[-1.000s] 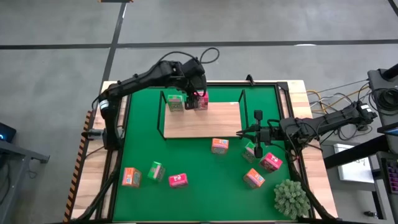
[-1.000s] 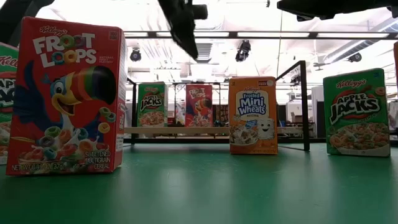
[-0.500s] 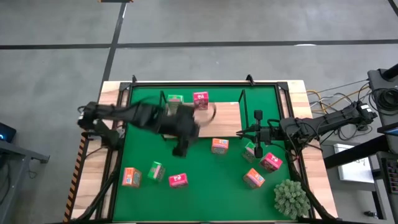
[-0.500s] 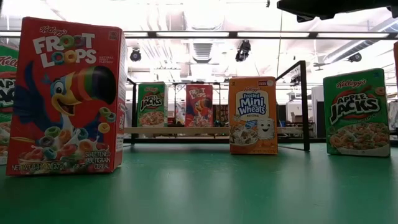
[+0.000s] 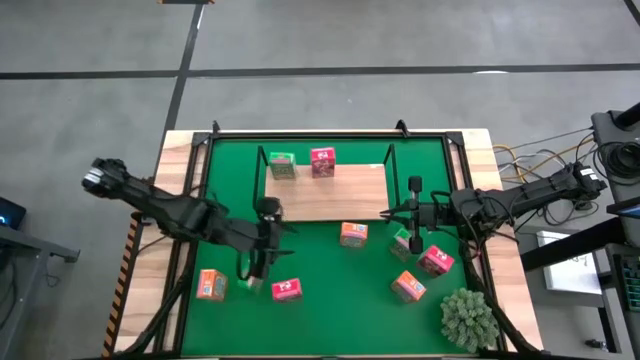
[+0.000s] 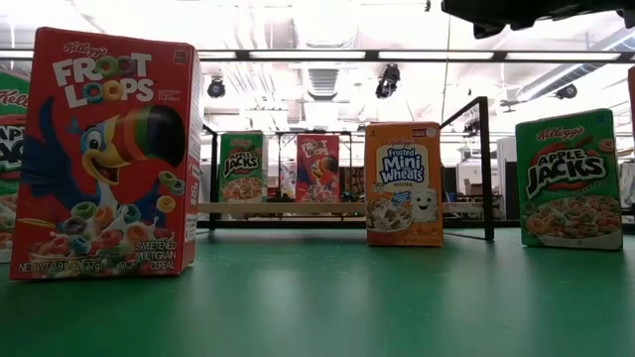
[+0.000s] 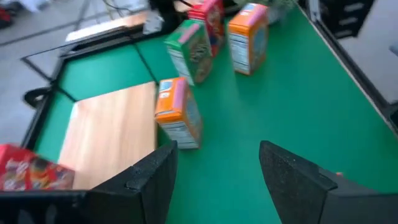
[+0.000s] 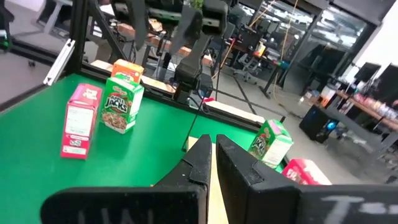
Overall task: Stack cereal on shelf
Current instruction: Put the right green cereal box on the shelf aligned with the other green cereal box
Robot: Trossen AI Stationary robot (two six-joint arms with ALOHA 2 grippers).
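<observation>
- The shelf (image 5: 325, 193) is a flat, rectangular board of pale, smooth wood with a thin black wire frame rising at each end; it lies on the far half of the green mat (image 5: 320, 320), its long axis running left to right across the table.
- Two small cereal boxes stand upright on the shelf's far edge, side by side with a small gap: a green box (image 5: 282, 165) towards the left end and a pink-red box (image 5: 322, 161) just right of it. In the low view their printed fronts face the camera.
- The rest of the shelf board is bare wood.
- An orange box (image 5: 353, 234) stands on the mat just in front of the shelf's near edge, right of centre; in the left wrist view it is upright beside the board's corner.
- Near the mat's front left sit an orange box (image 5: 210, 285), a green box (image 5: 251, 275) and a pink-red box (image 5: 287, 290) in a loose row.
- On the right side are a green box (image 5: 404, 241), a pink-red box (image 5: 435, 261) and an orange box (image 5: 407, 286), close together.
- A spiky grey-green plant (image 5: 467, 318) sits at the front right corner.
- The left gripper (image 5: 252, 270) hangs over bare mat between the front-left group and the shelf, its dark fingers (image 7: 149, 180) spread apart with nothing between them.
- The right gripper (image 5: 412, 215) waits by the shelf's right end, its fingers pressed together and holding nothing.
</observation>
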